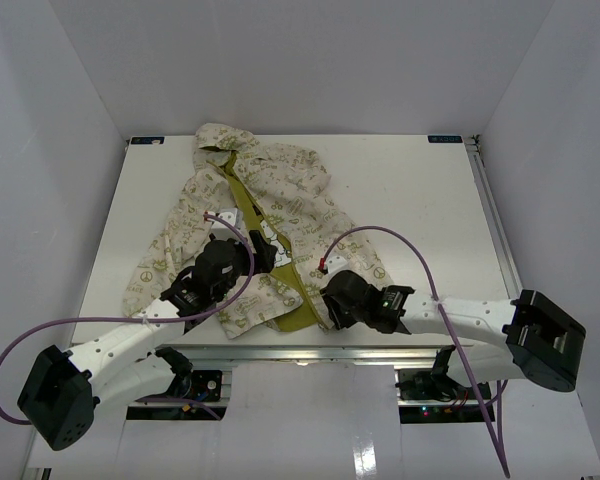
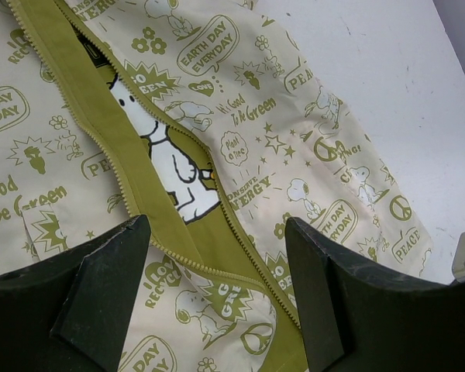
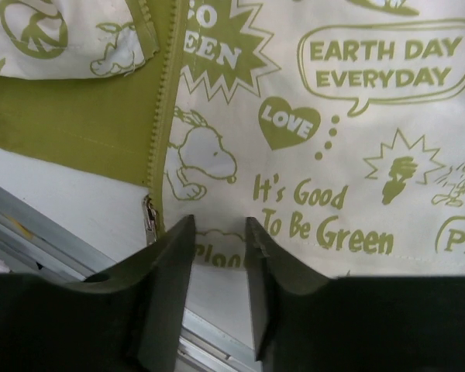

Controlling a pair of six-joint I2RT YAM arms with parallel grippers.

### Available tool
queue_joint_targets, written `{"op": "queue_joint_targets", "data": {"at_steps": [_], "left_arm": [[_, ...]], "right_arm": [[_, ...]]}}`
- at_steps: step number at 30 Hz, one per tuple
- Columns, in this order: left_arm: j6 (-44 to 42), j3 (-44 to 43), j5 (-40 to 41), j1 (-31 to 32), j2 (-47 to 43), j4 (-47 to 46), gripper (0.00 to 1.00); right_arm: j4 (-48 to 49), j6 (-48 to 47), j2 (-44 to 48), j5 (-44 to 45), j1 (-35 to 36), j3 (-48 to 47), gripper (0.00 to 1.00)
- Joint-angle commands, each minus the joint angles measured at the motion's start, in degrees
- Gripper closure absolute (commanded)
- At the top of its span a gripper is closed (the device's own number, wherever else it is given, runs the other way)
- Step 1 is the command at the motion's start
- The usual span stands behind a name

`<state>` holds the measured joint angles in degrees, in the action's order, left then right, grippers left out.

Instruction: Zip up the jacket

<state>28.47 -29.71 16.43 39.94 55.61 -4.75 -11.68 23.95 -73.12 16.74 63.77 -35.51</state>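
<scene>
Cream cloth printed in olive, the jacket (image 1: 270, 205) lies flat on the white table (image 1: 410, 190), hood at the far end and hem at the near edge. Its front is open, so the green lining (image 3: 70, 132) shows as a long wedge. The left gripper (image 2: 217, 225) hangs over the chest with its fingers spread wide, holding nothing. The right gripper (image 3: 218, 225) sits at the hem with only a narrow gap between its fingers, and nothing looks caught in it — the zip pull (image 3: 149, 219) lies just beside one finger, outside the gap. That offset seems the main risk: closing here would likely pinch hem cloth, or nothing, rather than the pull. The hem also sits right at the metal rail (image 3: 54, 232) along the table edge, so a low reach for the pull could knock a finger against it. If the pull is drawn up while nothing pins the hem, the light jacket will probably slide with it and the teeth (image 3: 164, 116) stay apart. Loose lining beside the teeth could also fold in and jam the slider.
</scene>
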Motion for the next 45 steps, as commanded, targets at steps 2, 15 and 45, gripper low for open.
{"op": "queue_joint_targets", "data": {"at_steps": [2, 15, 45], "left_arm": [[-0.52, -1.2, -0.61, 0.31, -1.18, -0.26, 0.19], [-0.58, -1.66, -1.14, 0.31, -0.29, 0.01, 0.19], [0.95, -0.72, -2.7, 0.4, -0.78, -1.18, 0.23]], "right_arm": [[0.47, -0.53, 1.85, -1.46, 0.3, 0.61, 0.53], [-1.2, -3.56, -1.11, -1.49, 2.15, -3.15, 0.47], [-5.01, -0.85, -3.25, 6.1, 2.41, -9.51, 0.89]]}}
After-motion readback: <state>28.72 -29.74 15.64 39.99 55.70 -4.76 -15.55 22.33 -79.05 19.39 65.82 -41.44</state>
